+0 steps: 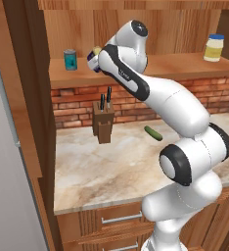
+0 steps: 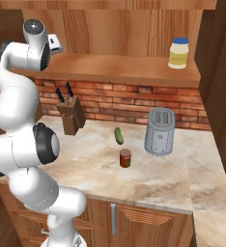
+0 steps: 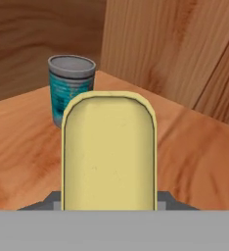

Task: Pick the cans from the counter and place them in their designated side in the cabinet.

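bench (image 2: 148, 181): glossy beige marble pattern
cabinet (image 1: 175, 27): wood grain, matt
teal can (image 3: 71, 88): dull metal lid
toaster (image 2: 160, 131): brushed grey metal

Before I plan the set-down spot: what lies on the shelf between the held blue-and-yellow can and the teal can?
Nothing: in the left base view, bare shelf wood separates the blue-and-yellow can, held in the gripper, from the teal can.

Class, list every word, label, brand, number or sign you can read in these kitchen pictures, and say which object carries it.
None can be read.
Teal can on the cabinet shelf: mottled wrap, no letters.
Yellow-topped can in the tool: plain yellow face, no print.
Red-brown can on the counter: label too small and blurred to read.
Pale yellow jar: no text visible.
Toaster and knife block: no markings visible.
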